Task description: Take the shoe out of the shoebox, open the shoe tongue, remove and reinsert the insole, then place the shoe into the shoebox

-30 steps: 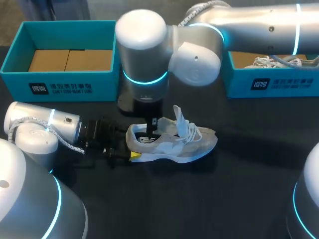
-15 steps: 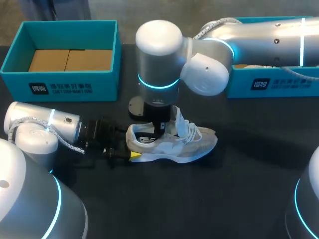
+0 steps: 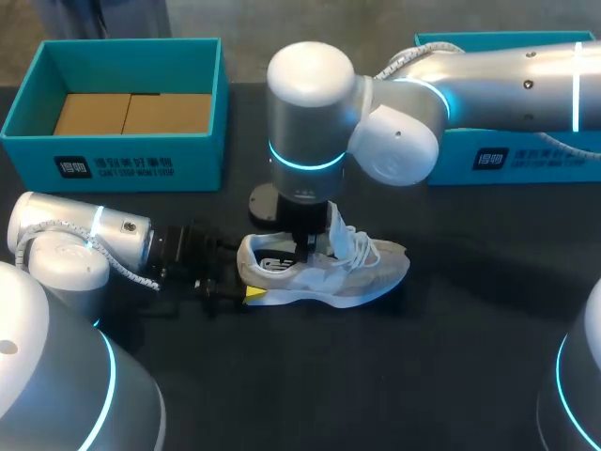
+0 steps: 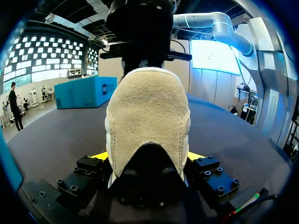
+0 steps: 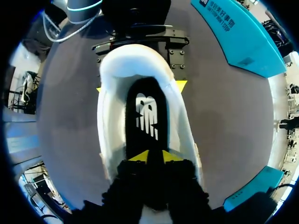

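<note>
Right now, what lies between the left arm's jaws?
The heel of the shoe; the left wrist view shows a yellow tip against each side of it.

This is a robotics lab or demo cell, not a home or a shop. The silver left arm (image 3: 75, 244) and right arm (image 3: 310, 113), both ringed with glowing cyan bands, work over a plain black tabletop (image 3: 451, 376). On it stand the open teal left shoebox (image 3: 122, 160) and right shoebox (image 3: 507, 162), and a single pale shoe (image 3: 329, 268).

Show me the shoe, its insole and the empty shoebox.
shoe (image 3: 364, 276): head view, on its side panel.
insole (image 5: 146, 116): right wrist view, at its white mark.
shoebox (image 3: 141, 162): head view, on its front wall.
</note>
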Controlling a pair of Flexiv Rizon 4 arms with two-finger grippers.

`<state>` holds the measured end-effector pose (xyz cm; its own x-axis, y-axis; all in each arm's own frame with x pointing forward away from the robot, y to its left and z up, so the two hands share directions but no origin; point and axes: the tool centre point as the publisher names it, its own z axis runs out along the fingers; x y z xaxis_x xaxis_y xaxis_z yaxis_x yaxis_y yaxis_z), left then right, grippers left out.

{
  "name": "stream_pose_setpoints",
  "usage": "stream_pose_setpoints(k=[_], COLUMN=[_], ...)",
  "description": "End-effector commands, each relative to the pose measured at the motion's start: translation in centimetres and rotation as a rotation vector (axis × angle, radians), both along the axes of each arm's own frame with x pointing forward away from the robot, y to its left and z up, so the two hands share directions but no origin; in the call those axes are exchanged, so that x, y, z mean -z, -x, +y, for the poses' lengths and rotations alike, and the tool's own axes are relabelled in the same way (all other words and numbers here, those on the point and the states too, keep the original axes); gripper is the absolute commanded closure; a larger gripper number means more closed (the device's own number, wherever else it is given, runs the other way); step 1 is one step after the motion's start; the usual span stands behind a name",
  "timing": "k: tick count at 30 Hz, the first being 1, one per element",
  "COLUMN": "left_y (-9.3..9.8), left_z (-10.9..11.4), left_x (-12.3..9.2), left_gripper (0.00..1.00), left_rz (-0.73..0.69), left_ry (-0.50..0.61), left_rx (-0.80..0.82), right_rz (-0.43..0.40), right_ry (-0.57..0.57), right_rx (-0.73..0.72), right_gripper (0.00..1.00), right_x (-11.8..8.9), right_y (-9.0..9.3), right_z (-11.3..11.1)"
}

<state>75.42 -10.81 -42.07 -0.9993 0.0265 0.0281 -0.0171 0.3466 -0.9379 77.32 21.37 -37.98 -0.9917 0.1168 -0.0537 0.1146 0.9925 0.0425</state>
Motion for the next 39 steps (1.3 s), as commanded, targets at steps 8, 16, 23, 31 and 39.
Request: stream_pose_setpoints(k=[8, 16, 23, 31, 39], left_y=[0.2, 0.2, 0.2, 0.2, 0.2], left_z=[0.1, 0.1, 0.1, 0.1, 0.1], left_x=[0.3, 0.3, 0.3, 0.3, 0.3], left_gripper=[1.0, 1.0, 1.0, 1.0, 1.0], left_rz=[-0.001, -0.001, -0.001, -0.001, -0.001], left_ry=[0.0, 0.0, 0.0, 0.0, 0.0], left_rx=[-0.001, -0.001, -0.001, -0.001, -0.001], right_rz=[-0.005, 0.031, 0.042, 0.056, 0.106], right_ry=[0.001, -0.011, -0.019, -0.043, -0.049], right_rx=[-0.02, -0.023, -0.025, -0.02, -0.028], right_gripper=[0.58, 0.58, 0.56, 0.56, 0.58], right_x=[0.5, 1.6, 2.5, 3.4, 4.1], right_y=[-1.0, -0.6, -0.6, -0.3, 0.7], right_z=[0.5, 0.0, -0.2, 0.1, 0.1])
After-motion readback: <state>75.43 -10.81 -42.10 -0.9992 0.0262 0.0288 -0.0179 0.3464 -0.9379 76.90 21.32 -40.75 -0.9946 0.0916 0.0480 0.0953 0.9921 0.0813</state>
